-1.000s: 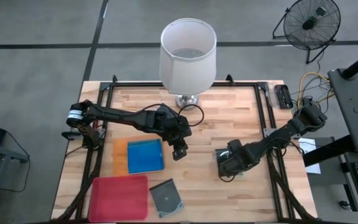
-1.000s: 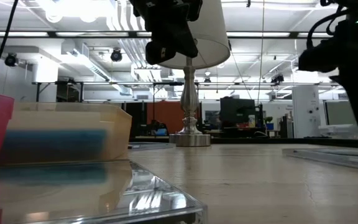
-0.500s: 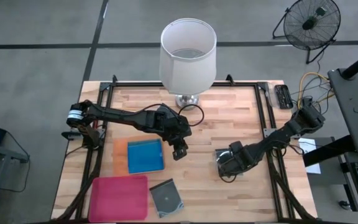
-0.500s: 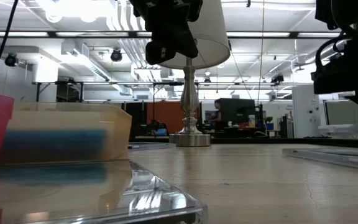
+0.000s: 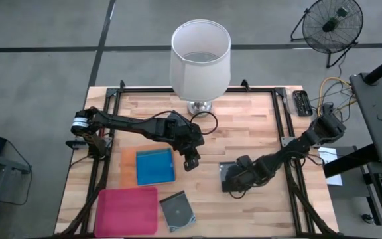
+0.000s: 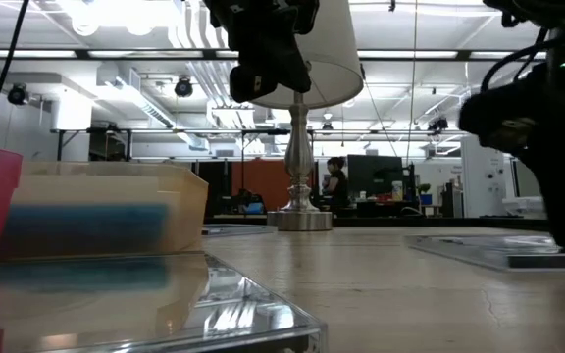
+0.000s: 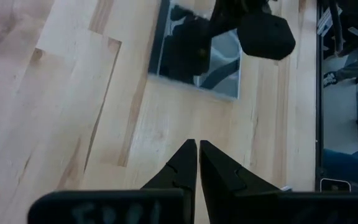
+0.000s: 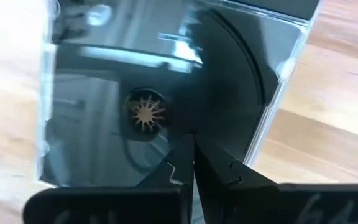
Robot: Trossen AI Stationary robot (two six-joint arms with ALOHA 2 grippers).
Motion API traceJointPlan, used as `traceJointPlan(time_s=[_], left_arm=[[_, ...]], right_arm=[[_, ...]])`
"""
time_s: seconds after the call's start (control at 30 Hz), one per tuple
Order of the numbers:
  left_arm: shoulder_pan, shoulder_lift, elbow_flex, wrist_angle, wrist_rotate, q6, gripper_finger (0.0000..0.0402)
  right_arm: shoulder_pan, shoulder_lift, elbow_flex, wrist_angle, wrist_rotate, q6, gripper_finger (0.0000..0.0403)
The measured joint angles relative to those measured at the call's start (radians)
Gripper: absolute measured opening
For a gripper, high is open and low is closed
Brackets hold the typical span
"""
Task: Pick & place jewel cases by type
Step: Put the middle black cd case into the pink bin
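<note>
A dark grey-transparent jewel case with a round disc lies flat right of the table's middle. My right gripper is shut, its tips down on the case's top. It shows close up in the right wrist view. My left gripper hangs shut above the table's middle, beside the orange tray, which holds a blue jewel case. Another dark jewel case lies at the near edge beside the pink tray. My right gripper presses its shut fingertips on the case's top face, beside the disc's hub, coming from above and pointing steeply down. The case lies flat on the wood.
A lamp with a white shade stands at the far middle on its metal foot. A black frame runs around the table. Bare wood lies between the two arms and along the far left.
My right gripper has gone down and toward the table's left edge, staying shut. The dark jewel case under it has slid flat along the wood toward the left edge.
</note>
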Motion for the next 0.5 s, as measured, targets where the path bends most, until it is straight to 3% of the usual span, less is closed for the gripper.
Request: traceJointPlan(time_s=[0.2, 0.5], left_arm=[[0.0, 0.0, 0.0, -0.002, 0.0, 0.003, 0.0], [-0.003, 0.0, 0.0, -0.001, 0.0, -0.025, 0.0]], right_arm=[[0.0, -0.03, 0.001, 0.0, 0.077, 0.006, 0.0008], [-0.001, -0.171, 0.019, -0.005, 0.126, -0.113, 0.0008]])
